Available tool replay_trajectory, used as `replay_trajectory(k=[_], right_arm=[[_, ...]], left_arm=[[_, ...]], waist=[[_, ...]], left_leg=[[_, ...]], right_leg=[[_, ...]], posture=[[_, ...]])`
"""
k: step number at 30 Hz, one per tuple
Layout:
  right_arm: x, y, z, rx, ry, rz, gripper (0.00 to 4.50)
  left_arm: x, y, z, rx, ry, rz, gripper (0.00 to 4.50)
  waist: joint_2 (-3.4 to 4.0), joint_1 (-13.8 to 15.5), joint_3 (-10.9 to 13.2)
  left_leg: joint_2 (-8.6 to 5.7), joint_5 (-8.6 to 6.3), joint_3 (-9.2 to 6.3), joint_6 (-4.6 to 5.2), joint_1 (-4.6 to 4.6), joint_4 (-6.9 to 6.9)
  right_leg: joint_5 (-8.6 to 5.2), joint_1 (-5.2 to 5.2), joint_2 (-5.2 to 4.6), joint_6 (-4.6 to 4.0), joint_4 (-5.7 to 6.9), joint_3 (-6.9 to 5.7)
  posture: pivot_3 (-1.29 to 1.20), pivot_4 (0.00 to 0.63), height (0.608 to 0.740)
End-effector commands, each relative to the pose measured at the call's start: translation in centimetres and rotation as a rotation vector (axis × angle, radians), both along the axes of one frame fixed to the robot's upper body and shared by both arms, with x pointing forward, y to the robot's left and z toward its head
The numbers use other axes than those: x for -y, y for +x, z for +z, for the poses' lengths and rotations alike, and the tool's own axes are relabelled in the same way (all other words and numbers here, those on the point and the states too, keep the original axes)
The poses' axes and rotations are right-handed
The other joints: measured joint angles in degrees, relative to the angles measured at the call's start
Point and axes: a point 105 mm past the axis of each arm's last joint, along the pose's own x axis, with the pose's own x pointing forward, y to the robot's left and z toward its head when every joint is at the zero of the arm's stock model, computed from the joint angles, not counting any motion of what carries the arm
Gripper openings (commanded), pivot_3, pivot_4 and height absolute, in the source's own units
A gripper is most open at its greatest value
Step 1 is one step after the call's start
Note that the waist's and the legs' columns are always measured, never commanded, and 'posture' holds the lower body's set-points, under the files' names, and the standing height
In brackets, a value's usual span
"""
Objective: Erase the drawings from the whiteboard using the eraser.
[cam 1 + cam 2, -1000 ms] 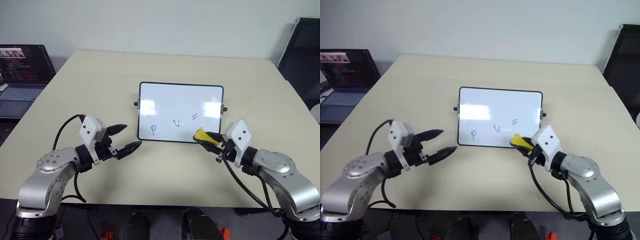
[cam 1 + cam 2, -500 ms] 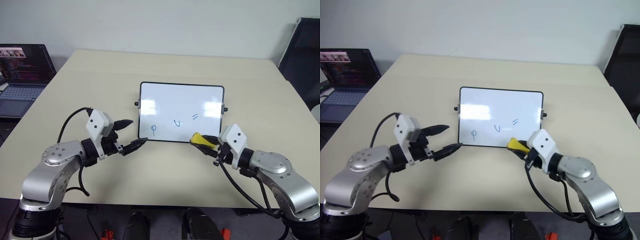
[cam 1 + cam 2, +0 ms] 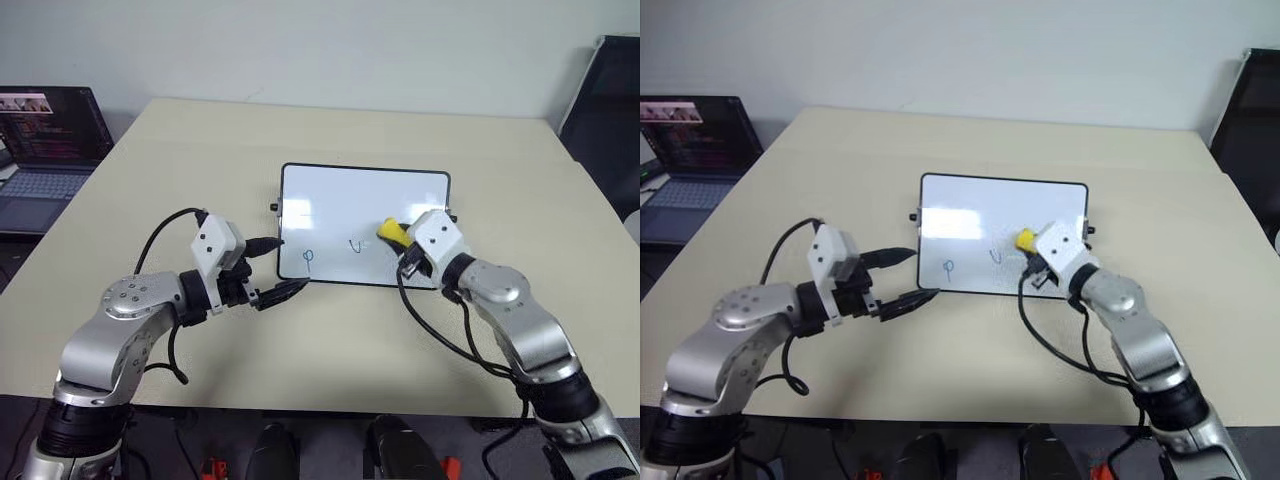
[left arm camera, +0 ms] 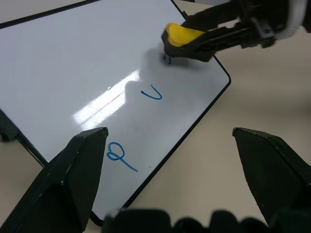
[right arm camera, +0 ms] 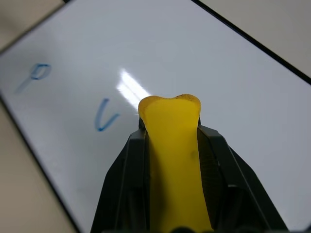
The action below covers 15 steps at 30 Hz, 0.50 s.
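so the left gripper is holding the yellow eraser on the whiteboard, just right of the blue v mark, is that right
Not quite: the right gripper holds the eraser, not the left. The right wrist view shows its fingers clamped on the yellow block. The left gripper is open and holds nothing, at the board's near left corner. The rest stands: the eraser is on the whiteboard, just right of the blue V mark.

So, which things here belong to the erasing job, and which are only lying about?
Belonging to the job:
- whiteboard
- drawings
- eraser, gripped by the right end effector

Only lying about:
- laptop, beside the table
- dark chair
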Motion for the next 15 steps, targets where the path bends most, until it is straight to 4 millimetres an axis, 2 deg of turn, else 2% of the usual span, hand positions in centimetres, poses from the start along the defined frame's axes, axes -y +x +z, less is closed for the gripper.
replay_trajectory(k=[1, 5, 9, 12, 15], right_arm=[[0.1, 0.8, 0.6, 0.047, -0.018, -0.028, 1.01], [-0.2, -0.2, -2.9, -0.078, -0.116, 0.029, 1.01], [0.3, -0.5, -4.6, -0.127, -0.181, 0.028, 1.01], [1.4, 0.4, -3.9, -0.087, -0.169, -0.056, 1.01], [2.9, 1.7, -2.2, -0.012, -0.134, -0.162, 1.01]], left_arm=[[0.4, 0.0, 1.0, 0.052, 0.006, -0.034, 4.50], [0.2, 0.1, 0.8, 0.052, 0.003, -0.032, 4.50], [0.1, 0.1, 0.9, 0.054, -0.010, -0.028, 4.50], [0.1, 0.0, 0.7, 0.052, -0.013, -0.028, 4.50], [0.0, 0.0, 0.5, 0.052, -0.011, -0.026, 4.50]], waist=[[0.00, 0.0, 0.0], [0.00, 0.1, 0.0], [-0.02, 0.0, 0.0], [-0.03, 0.0, 0.0], [-0.03, 0.0, 0.0]], left_leg=[[0.00, 0.00, 0.00, 0.00, 0.00, -0.02], [0.01, -0.02, -0.01, -0.02, 0.00, -0.04], [0.00, -0.01, -0.02, -0.02, 0.05, 0.02], [-0.01, 0.01, -0.03, -0.02, 0.11, 0.15], [-0.01, 0.05, -0.04, -0.01, 0.12, 0.27]], right_leg=[[0.00, 0.00, 0.00, 0.01, 0.01, 0.00], [-0.03, 0.02, 0.00, 0.13, 0.06, -0.03], [-0.09, 0.06, 0.00, 0.02, 0.09, -0.02], [0.01, 0.11, 0.00, 0.02, 0.13, -0.01], [0.11, 0.07, 0.00, -0.02, 0.13, 0.00]], posture=[[0.00, 0.150, 0.740], [0.00, 0.150, 0.740], [0.00, 0.150, 0.740], [0.00, 0.150, 0.740], [0.00, 0.150, 0.740]])
